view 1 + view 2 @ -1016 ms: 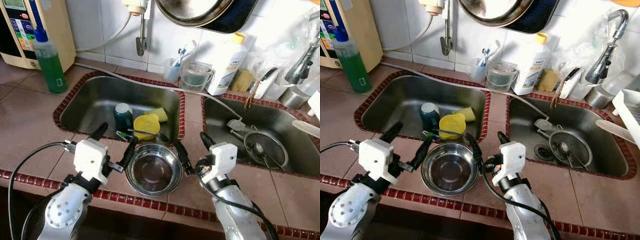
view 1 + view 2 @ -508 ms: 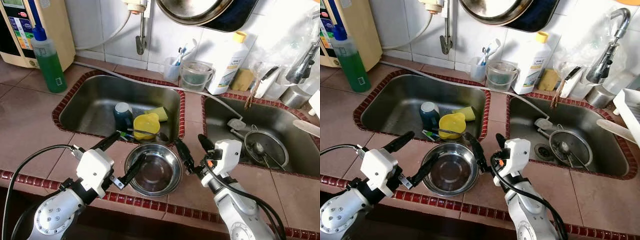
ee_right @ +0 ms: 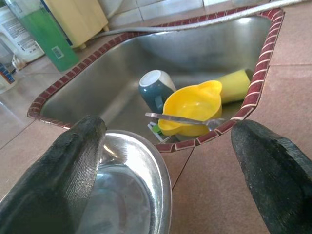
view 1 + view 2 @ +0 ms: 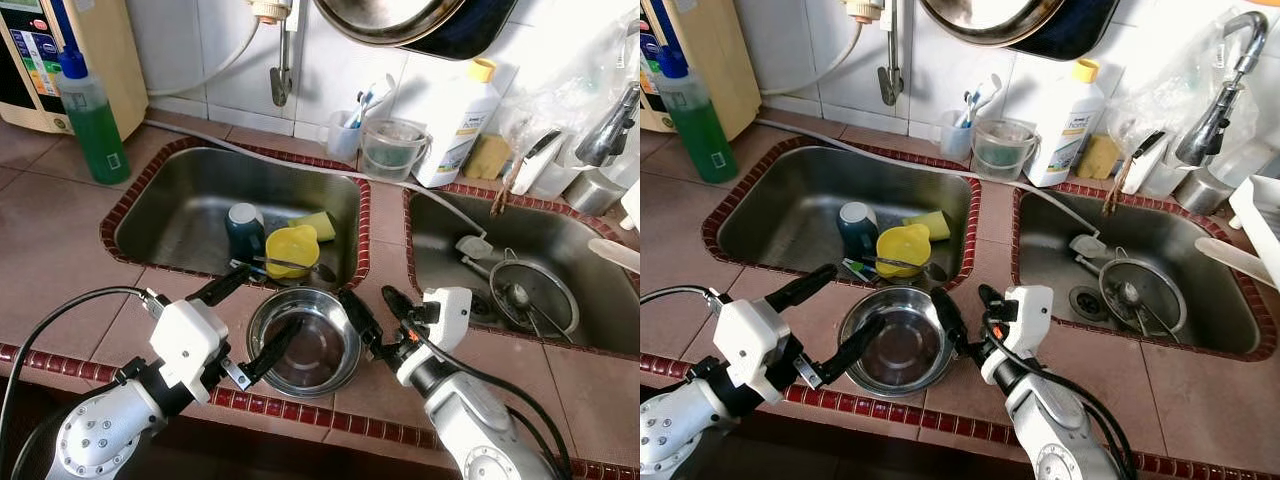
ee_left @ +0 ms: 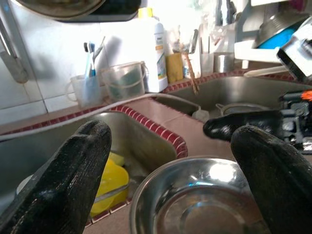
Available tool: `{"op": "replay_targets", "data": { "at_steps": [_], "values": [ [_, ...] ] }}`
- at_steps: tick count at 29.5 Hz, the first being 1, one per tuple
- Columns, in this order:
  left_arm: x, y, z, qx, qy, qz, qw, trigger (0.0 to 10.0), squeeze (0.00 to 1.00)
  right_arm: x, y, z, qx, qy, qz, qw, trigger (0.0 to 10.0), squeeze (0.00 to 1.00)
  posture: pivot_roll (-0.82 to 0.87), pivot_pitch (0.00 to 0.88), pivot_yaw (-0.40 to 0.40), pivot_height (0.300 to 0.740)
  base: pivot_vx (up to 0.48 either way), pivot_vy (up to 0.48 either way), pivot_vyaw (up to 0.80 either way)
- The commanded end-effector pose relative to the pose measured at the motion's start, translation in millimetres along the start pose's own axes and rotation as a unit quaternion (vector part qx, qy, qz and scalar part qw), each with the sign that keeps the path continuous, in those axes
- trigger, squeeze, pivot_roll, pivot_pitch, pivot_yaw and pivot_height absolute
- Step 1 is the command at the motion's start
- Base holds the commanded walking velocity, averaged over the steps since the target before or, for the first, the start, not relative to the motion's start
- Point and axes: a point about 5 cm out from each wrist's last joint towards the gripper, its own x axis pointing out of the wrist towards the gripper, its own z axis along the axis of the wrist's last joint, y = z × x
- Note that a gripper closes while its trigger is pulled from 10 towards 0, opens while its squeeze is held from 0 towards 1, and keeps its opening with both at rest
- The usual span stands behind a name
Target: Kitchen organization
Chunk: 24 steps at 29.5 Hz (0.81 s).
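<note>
A steel bowl (image 4: 303, 342) stands upright on the tiled counter in front of the left sink (image 4: 180, 215). My left gripper (image 4: 253, 316) is open at the bowl's left side, and its nearer finger (image 4: 275, 348) reaches over the rim. At the bowl's right rim my right gripper (image 4: 378, 310) is open, one finger (image 4: 355, 315) close against the rim. In the left wrist view the bowl (image 5: 200, 200) lies between and below the fingers (image 5: 58, 185). A yellow cup (image 3: 192, 105), a dark teal cup (image 3: 155, 87) and a sponge (image 4: 318, 226) lie in the sink.
A green soap bottle (image 4: 90, 115) stands at the back left. A white bottle (image 4: 455, 120), a clear jug (image 4: 390, 150) and a toothbrush cup (image 4: 345, 135) line the wall. The right sink (image 4: 590, 250) holds a strainer (image 4: 537, 293). A pan (image 4: 400, 20) hangs overhead.
My left gripper has come forward and right, so its nearer finger now reaches over the bowl's rim. My right gripper has dropped closer to the bowl's right rim. The bowl has stayed put.
</note>
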Motion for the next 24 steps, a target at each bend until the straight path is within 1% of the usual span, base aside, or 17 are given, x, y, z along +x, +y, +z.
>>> {"op": "replay_targets", "data": {
  "at_steps": [1, 6, 7, 8, 9, 10, 11, 12, 13, 14, 15, 16, 17, 19, 20, 21, 24],
  "values": [
    [1.5, -7.1, 4, -0.008, -0.007, -0.014, 1.000, 10.0, 0.00, -0.2, -4.3, 0, 0.006, 0.012, -0.002, 1.000, 10.0, 0.00, -0.05, 0.113, -0.138, 0.740, 0.000, 0.000, 0.00],
    [1.7, -12.3, 6, -0.014, -0.008, -0.013, 1.000, 10.0, 0.00, 2.7, -5.8, -6, 0.011, 0.045, 0.000, 0.999, 10.0, 0.00, -0.05, 0.116, -0.149, 0.740, 0.000, 0.000, 0.00],
    [1.8, -13.0, 6, -0.015, -0.008, -0.012, 1.000, 10.0, 0.00, 3.0, -5.9, -6, 0.014, 0.050, 0.002, 0.999, 9.6, 0.00, -0.05, 0.116, -0.149, 0.740, 0.000, 0.000, 0.00],
    [1.8, -13.0, 6, -0.015, -0.008, -0.012, 1.000, 10.0, 0.00, 3.0, -5.9, -6, 0.014, 0.050, 0.002, 0.999, 9.6, 0.00, -0.05, 0.116, -0.149, 0.740, 0.000, 0.000, 0.00],
    [1.9, -15.2, 7, -0.018, -0.008, -0.009, 1.000, 10.0, 0.00, 4.4, -6.8, -8, 0.019, 0.060, 0.004, 0.998, 8.8, 0.00, -0.04, 0.117, -0.155, 0.740, 0.000, 0.000, 0.00],
    [1.7, -16.1, 7, -0.019, -0.008, -0.009, 1.000, 10.0, 0.00, 4.7, -6.9, -8, 0.022, 0.062, 0.005, 0.998, 7.1, 0.00, -0.04, 0.117, -0.156, 0.740, 0.000, 0.000, 0.00],
    [1.7, -16.1, 7, -0.019, -0.008, -0.009, 1.000, 10.0, 0.00, 4.7, -6.9, -8, 0.022, 0.062, 0.005, 0.998, 7.1, 0.00, -0.04, 0.117, -0.156, 0.740, 0.000, 0.000, 0.00],
    [1.6, -17.1, 7, -0.022, -0.008, -0.007, 1.000, 10.0, 0.00, 5.2, -6.5, -9, 0.023, 0.069, 0.009, 0.997, 4.0, 0.00, -0.04, 0.117, -0.160, 0.740, 0.000, 0.000, 0.00],
    [1.5, -17.7, 8, -0.022, -0.009, -0.006, 1.000, 10.0, 0.00, 5.7, -6.5, -10, 0.022, 0.074, 0.009, 0.997, 4.0, 0.00, -0.03, 0.118, -0.164, 0.740, 0.000, 0.000, 0.00],
    [1.5, -18.1, 9, -0.024, -0.010, -0.005, 1.000, 10.0, 0.00, 6.2, -6.6, -11, 0.022, 0.078, 0.009, 0.997, 4.9, 0.00, -0.03, 0.117, -0.166, 0.740, 0.000, 0.000, 0.00],
    [1.5, -18.1, 9, -0.024, -0.010, -0.005, 1.000, 10.0, 0.00, 6.2, -6.6, -11, 0.022, 0.078, 0.009, 0.997, 4.9, 0.00, -0.03, 0.117, -0.166, 0.740, 0.000, 0.000, 0.00],
    [1.7, -18.4, 10, -0.024, -0.010, -0.002, 1.000, 10.0, 0.00, 7.2, -5.5, -12, 0.029, 0.085, 0.017, 0.996, 2.4, 0.00, -0.02, 0.117, -0.171, 0.740, 0.000, 0.000, 0.00],
    [2.0, -17.9, 10, -0.024, -0.011, 0.000, 1.000, 10.0, 0.00, 7.8, -4.9, -13, 0.033, 0.090, 0.020, 0.995, 3.2, 0.00, -0.02, 0.116, -0.172, 0.740, 0.000, 0.000, 0.00],
    [2.3, -17.4, 11, -0.023, -0.012, 0.003, 1.000, 10.0, 0.00, 8.5, -4.2, -15, 0.040, 0.099, 0.022, 0.994, 2.9, 0.00, -0.02, 0.116, -0.173, 0.740, 0.000, 0.000, 0.00],
    [2.1, -17.7, 11, -0.024, -0.012, 0.004, 1.000, 10.0, 0.00, 9.2, -4.2, -16, 0.035, 0.101, 0.021, 0.994, 2.4, 0.00, -0.02, 0.114, -0.173, 0.740, 0.000, 0.000, 0.00],
    [2.2, -18.2, 11, -0.024, -0.012, 0.004, 1.000, 10.0, 0.00, 9.8, -4.0, -16, 0.033, 0.103, 0.022, 0.994, 0.0, 0.00, -0.02, 0.112, -0.174, 0.740, 0.000, 0.000, 0.00],
    [2.5, -20.2, 11, -0.025, -0.013, 0.002, 1.000, 10.0, 0.00, 12.3, -3.1, -16, 0.035, 0.102, 0.024, 0.994, 0.0, 0.00, -0.02, 0.108, -0.175, 0.740, 0.000, 0.000, 0.00]
  ]
}}
